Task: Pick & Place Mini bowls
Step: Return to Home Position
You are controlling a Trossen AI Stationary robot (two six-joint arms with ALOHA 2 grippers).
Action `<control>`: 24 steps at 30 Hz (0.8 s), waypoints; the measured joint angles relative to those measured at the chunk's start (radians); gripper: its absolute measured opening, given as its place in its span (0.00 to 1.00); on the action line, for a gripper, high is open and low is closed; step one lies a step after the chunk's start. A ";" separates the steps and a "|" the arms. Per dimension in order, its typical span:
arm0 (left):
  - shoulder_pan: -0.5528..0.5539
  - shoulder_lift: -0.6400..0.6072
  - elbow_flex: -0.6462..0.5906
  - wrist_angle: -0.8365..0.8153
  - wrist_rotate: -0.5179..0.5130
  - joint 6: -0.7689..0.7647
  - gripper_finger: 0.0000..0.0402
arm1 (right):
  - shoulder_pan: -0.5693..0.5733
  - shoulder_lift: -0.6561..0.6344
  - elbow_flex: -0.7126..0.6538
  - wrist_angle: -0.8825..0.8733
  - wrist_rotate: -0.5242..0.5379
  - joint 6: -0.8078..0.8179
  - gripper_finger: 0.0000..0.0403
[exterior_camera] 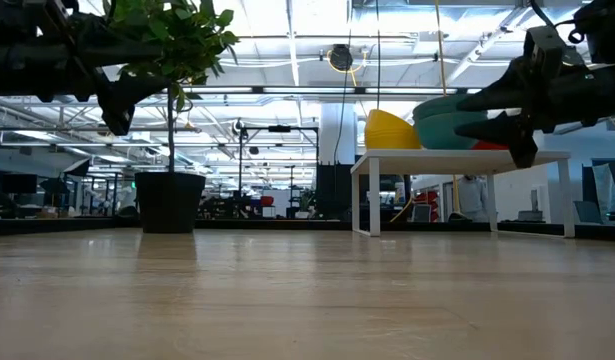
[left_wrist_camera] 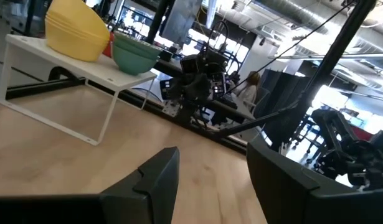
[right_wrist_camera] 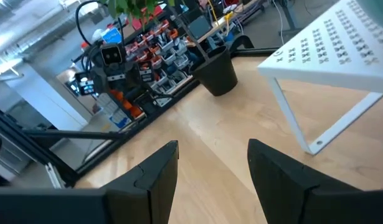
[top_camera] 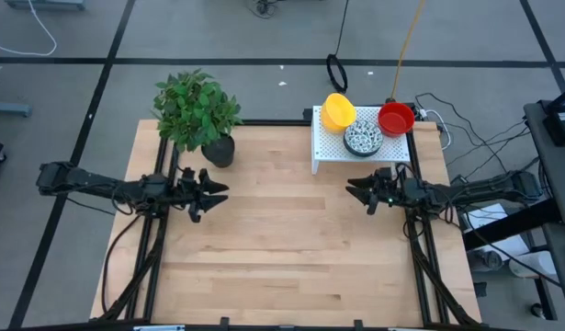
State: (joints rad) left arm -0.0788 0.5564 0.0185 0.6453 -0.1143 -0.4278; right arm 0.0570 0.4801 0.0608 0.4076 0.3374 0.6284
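The mini bowls stand in three stacks on the white perforated rack [top_camera: 330,152] at the table's far right: yellow [top_camera: 337,111], white with dark speckles [top_camera: 363,138] and red [top_camera: 396,119]. From the side, the speckled stack shows teal-green outsides [left_wrist_camera: 135,53] next to the yellow stack [left_wrist_camera: 76,28]. My left gripper [top_camera: 220,190] hovers open above the table's left part, near the plant pot, pointing toward the table's right edge. My right gripper [top_camera: 354,189] hovers open just in front of the rack, pointing toward the table's left edge. Both pairs of fingers [left_wrist_camera: 210,163] [right_wrist_camera: 213,155] have nothing between them.
A dark pot with a green leafy plant [top_camera: 218,150] stands at the far left, close behind my left gripper. The rack's thin white legs [right_wrist_camera: 316,148] rest on the wood near my right gripper. Bare wooden tabletop [top_camera: 282,248] spreads between the arms and toward the near edge.
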 joint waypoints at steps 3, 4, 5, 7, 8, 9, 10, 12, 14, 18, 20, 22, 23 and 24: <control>0.000 0.000 0.000 0.000 0.000 0.009 0.48 | 0.000 0.000 0.000 0.000 0.000 0.033 0.45; 0.000 0.000 0.000 0.000 0.000 0.011 0.48 | 0.000 0.000 -0.001 0.000 0.000 0.041 0.45; 0.000 0.000 0.000 0.000 0.000 0.009 0.48 | 0.000 0.000 -0.001 0.000 0.000 0.044 0.45; 0.000 0.000 0.000 0.000 0.000 -0.001 0.48 | 0.000 0.000 -0.001 0.001 -0.002 0.054 0.45; 0.000 0.000 0.000 0.000 0.000 0.000 0.48 | 0.000 0.000 -0.001 0.006 -0.001 0.073 0.45; 0.000 0.000 0.000 0.000 0.000 0.002 0.48 | 0.000 0.000 -0.002 0.011 0.000 0.093 0.45; 0.000 0.000 0.000 0.000 0.000 0.004 0.48 | 0.000 0.000 -0.002 0.011 0.003 0.111 0.45; 0.000 0.000 0.000 0.000 0.000 0.002 0.48 | -0.001 0.000 -0.002 0.008 0.003 0.122 0.45; 0.000 0.000 0.000 0.000 0.000 0.003 0.48 | -0.003 0.002 -0.002 -0.002 0.003 0.086 0.45; 0.000 0.000 0.000 0.000 0.000 0.002 0.48 | -0.003 0.002 -0.002 0.000 0.002 0.012 0.45; 0.000 0.000 0.000 0.000 0.000 0.004 0.48 | -0.003 0.002 -0.002 0.000 0.002 -0.014 0.45; 0.000 0.000 0.000 0.000 0.000 0.003 0.48 | -0.003 0.002 -0.003 -0.001 0.002 -0.032 0.45; 0.000 0.000 0.000 0.000 0.000 0.002 0.48 | -0.003 0.002 -0.003 0.000 0.002 -0.040 0.45; 0.000 0.000 0.000 0.000 0.000 0.003 0.48 | -0.003 0.002 -0.003 0.000 0.002 -0.044 0.45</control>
State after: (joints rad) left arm -0.0788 0.5564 0.0185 0.6456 -0.1143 -0.4253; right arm 0.0536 0.4820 0.0578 0.4072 0.3393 0.5848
